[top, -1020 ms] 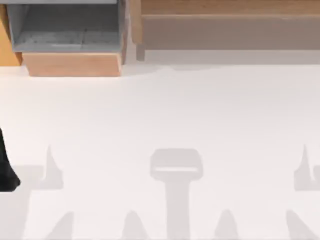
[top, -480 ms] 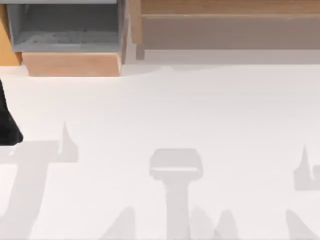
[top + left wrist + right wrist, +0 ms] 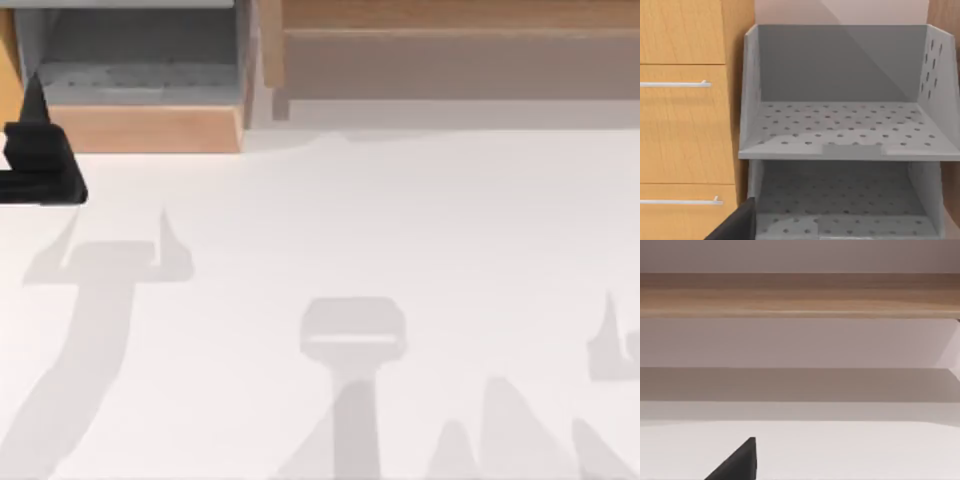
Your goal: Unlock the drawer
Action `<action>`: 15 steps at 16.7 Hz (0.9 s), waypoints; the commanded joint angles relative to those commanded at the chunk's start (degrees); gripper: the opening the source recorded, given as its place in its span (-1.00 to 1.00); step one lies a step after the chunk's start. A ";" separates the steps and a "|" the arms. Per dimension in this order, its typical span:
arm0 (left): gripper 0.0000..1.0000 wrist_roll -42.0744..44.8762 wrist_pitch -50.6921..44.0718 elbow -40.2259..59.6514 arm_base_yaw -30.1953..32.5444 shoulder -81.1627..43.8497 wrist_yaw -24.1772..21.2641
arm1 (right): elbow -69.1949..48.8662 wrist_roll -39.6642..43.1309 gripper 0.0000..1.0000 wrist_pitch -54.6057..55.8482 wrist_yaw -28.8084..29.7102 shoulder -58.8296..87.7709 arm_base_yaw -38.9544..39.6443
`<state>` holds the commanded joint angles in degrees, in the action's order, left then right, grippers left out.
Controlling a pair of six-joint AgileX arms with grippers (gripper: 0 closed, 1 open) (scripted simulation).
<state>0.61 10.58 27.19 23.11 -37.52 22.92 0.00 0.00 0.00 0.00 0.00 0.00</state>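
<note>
The grey rack is sitting at the far left of the counter (image 3: 400,250), beside the tan cabinet with the shut drawers, its grey mottled inside lying open to the top view and its light tan front board (image 3: 145,128) facing the near side. The left gripper (image 3: 35,150) is hovering at the counter's left edge, just beside the left end of that board, one dark finger (image 3: 33,100) pointing up over the rack's left corner. That position suggests it is lining up with the drawer's side or front in order to act on it, though no lock is discernible. Whether the fingers are spread or pressed together cannot be told, since a single tip alone is showing clearly. The left wrist view is looking into a grey perforated compartment (image 3: 845,130) with a second one beneath, next to tan cabinet fronts (image 3: 685,125) carrying slim metal handles (image 3: 675,84); a dark finger tip (image 3: 737,225) is entering at the frame edge. The right arm appears to be idling: its wrist view is facing the wide brown wooden ledge (image 3: 800,295) at the counter's far right, one dark finger tip (image 3: 740,462) hanging over bare counter; its finger state cannot be told either.
</note>
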 joint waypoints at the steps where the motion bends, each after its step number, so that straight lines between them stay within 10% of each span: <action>1: 1.00 0.00 0.00 0.00 0.00 0.00 0.00 | 0.00 0.00 1.00 0.00 0.00 0.00 0.00; 8: 1.00 6.15 5.83 3.44 -5.55 -5.67 -2.91 | 0.00 0.00 1.00 0.00 0.00 0.00 0.00; 15: 1.00 36.06 30.11 16.98 -24.59 -36.08 -17.21 | 0.00 0.00 1.00 0.00 0.00 0.00 0.00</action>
<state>36.67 40.68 44.16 -1.48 -73.60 5.71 0.00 0.00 0.00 0.00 0.00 0.00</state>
